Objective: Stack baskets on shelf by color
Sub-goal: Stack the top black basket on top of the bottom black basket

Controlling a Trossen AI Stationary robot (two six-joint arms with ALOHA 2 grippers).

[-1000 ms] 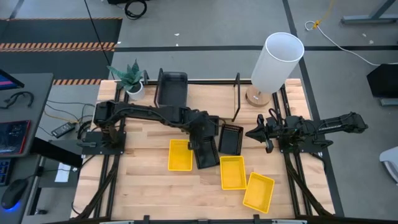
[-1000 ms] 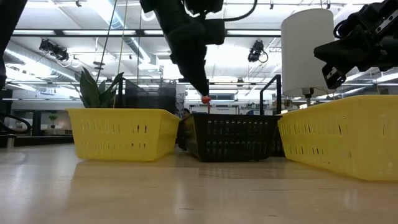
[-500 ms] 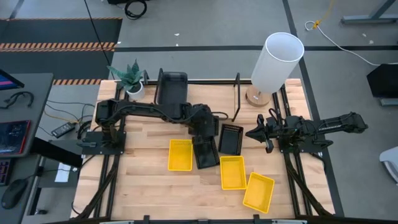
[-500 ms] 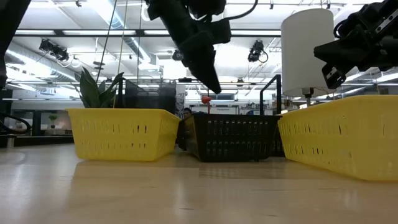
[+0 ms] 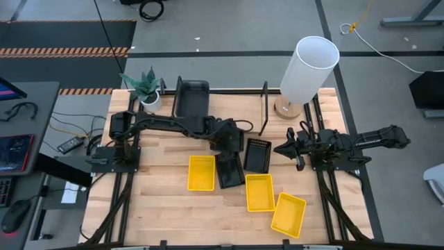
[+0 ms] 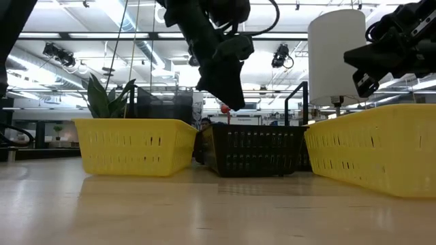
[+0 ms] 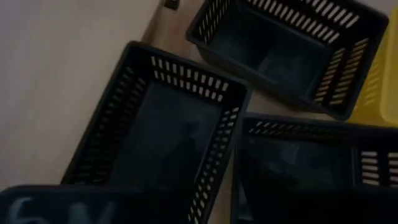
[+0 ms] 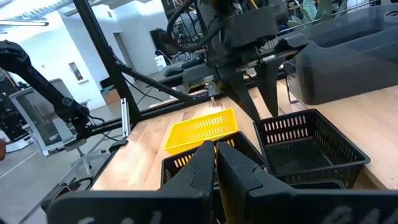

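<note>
Left hand (image 5: 225,142) over the middle of the tabletop (image 5: 159,201), directly above the black baskets (image 5: 258,155). From overhead it covers part of the group, so only two black baskets show there, one of them half under the arm. The left wrist view shows three, set close together at different angles, each with a bare bottom and one cut off by the frame edge. That view shows the hand's own finger as a blurred dark shape along its edge. In the right wrist view the left hand's two fingers (image 8: 245,102) point down, spread apart with nothing between them, just above one black basket and clear of its rim. Right hand (image 5: 286,148) hangs beside the black baskets on the lamp (image 5: 309,69) side, fingers (image 8: 202,165) drawn almost together and gripping nothing. Dark grey baskets (image 5: 191,97) sit nested at the plant (image 5: 146,87) end of the shelf (image 5: 236,107); how many are in the stack cannot be told. Three yellow baskets (image 5: 201,172) lie separately on the tabletop, one on the plant side of the black group and two on its near side, each showing only its own floor. In the low view one yellow basket runs out of frame and hides what stands behind it.
</note>
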